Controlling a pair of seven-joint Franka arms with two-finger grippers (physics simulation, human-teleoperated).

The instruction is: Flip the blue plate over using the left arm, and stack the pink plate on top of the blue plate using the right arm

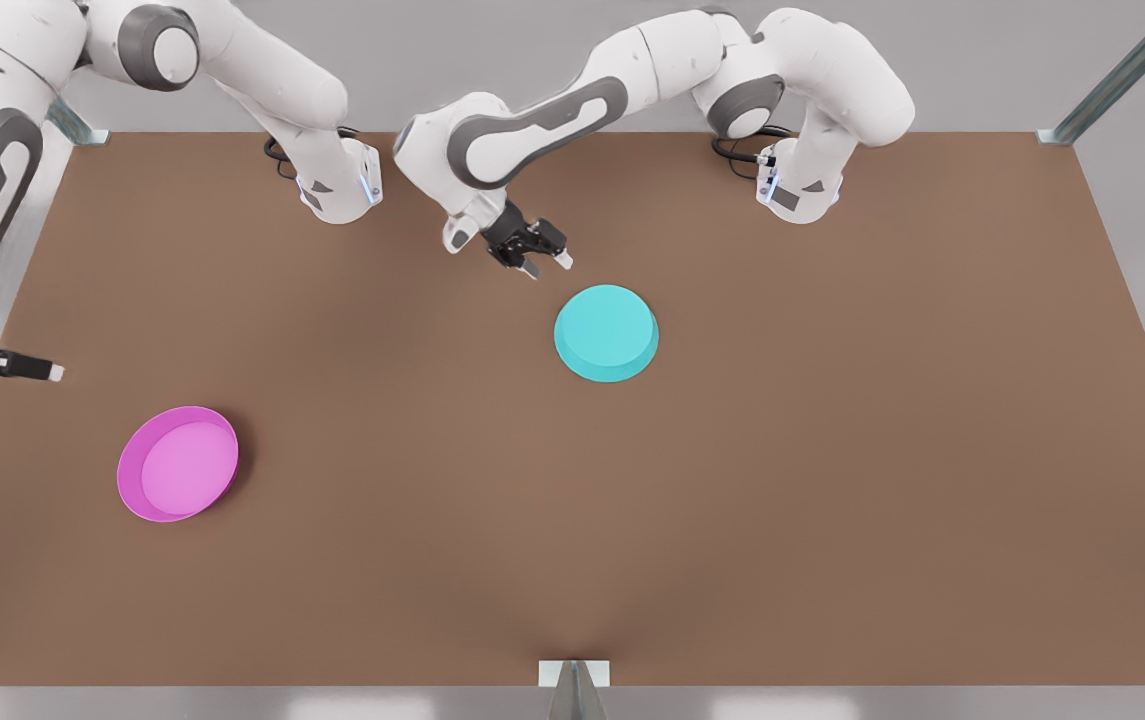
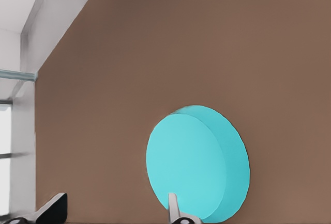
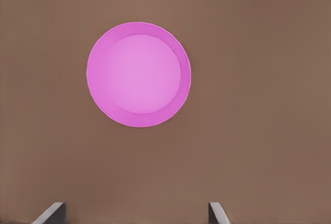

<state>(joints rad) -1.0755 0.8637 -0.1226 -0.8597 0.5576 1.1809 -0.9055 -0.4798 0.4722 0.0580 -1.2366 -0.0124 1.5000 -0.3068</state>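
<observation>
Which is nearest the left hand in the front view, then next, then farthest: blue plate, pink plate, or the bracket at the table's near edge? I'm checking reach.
From the left hand, open above the table's far middle:
1. Blue plate, just beside it, toward the front view's right.
2. Bracket, at the near edge.
3. Pink plate, far toward the front view's left.

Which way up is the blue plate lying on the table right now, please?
Upside down. The blue plate shows a plain flat bottom facing up with its wall flaring down to the table, no hollow inside, unlike the pink plate.
</observation>
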